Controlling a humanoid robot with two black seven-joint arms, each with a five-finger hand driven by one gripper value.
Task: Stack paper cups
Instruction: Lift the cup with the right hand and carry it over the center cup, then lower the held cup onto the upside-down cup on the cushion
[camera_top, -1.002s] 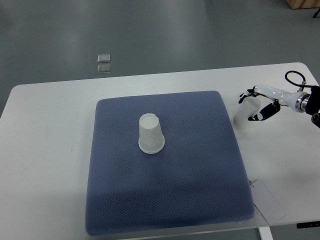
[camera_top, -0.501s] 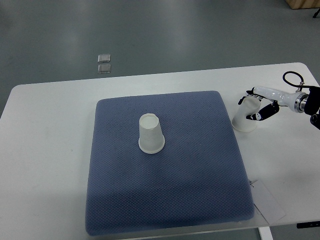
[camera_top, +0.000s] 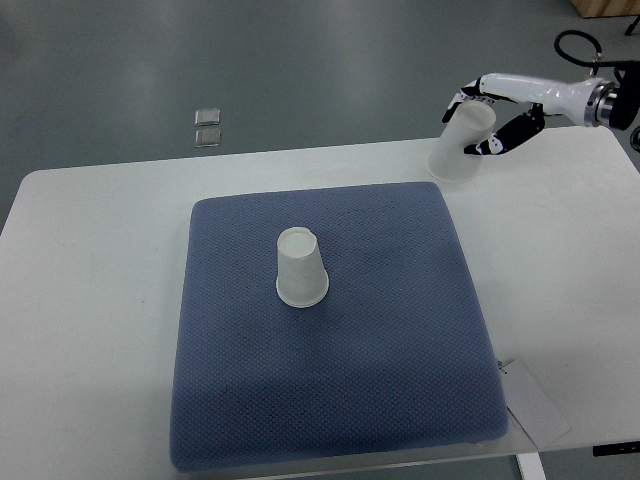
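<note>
A grey floor (camera_top: 300, 70) filled the top of my view, and below it stood the white table (camera_top: 90, 300) with a blue pad (camera_top: 330, 400) laid across its middle.

From the right edge my right hand (camera_top: 492, 112) reached in over the table's far edge, its white arm ending in dark-tipped fingers (camera_top: 505, 138). The fingers were curled around a paper cup (camera_top: 458, 145), gripping it near its closed base. I saw the cup held upside down and tilted, its open rim pointing down and to the left, over the table's far edge just beyond the pad's far right corner. It was clear of the table.

A second cup (camera_top: 302, 268) stood upside down on the pad, a little left of the pad's centre, wide rim flat on the cloth and closed base up. It was well apart from the held cup.

At the table's near right corner a sheet of paper (camera_top: 535, 405) lay partly tucked at the pad's edge. On the floor beyond the table, two small clear squares (camera_top: 208, 127) sat one just behind the other. A tan box corner (camera_top: 605, 8) showed at the top right of my view.
</note>
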